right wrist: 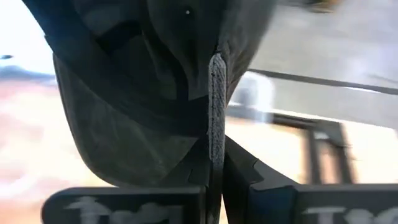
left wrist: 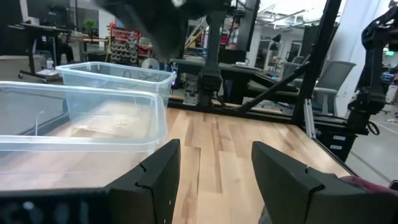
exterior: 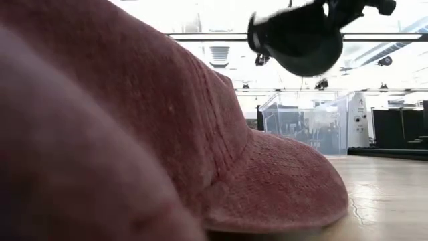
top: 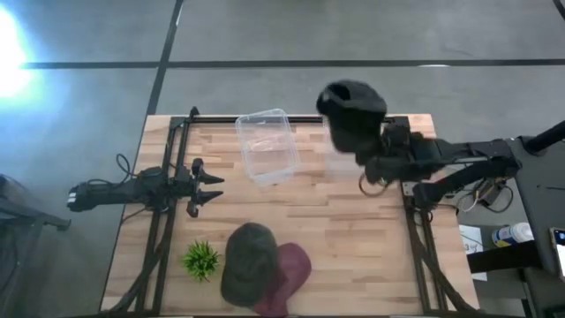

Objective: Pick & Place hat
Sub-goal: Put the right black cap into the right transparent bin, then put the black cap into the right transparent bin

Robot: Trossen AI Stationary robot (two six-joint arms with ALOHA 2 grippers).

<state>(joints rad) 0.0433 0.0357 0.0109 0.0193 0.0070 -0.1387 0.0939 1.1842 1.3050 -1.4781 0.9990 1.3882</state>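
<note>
My right gripper (top: 375,150) is shut on a black cap (top: 353,110), held high above the table's far right part; the cap also shows in the low view (exterior: 297,40) and fills the right wrist view (right wrist: 155,81). A clear plastic bin (top: 267,146) stands at the far middle. My left gripper (top: 212,190) is open and empty at the left, level over the table, its fingers (left wrist: 155,180) pointing toward the bin (left wrist: 81,118). An olive cap (top: 247,263) and a dark red cap (top: 287,274) lie at the near edge, the olive one partly over the red. My right gripper pinches the black cap's edge (right wrist: 216,112) between its two fingers, which show it as a thin seam standing upright between them. The cap is lifted clear of the table and reaches out beyond the fingertips toward the table's far edge.
A small green plant (top: 201,259) stands near the left front corner. The red cap (exterior: 167,134) fills most of the low view. Bare wood lies between the bin and the caps. Black frame rails run along both table sides.
</note>
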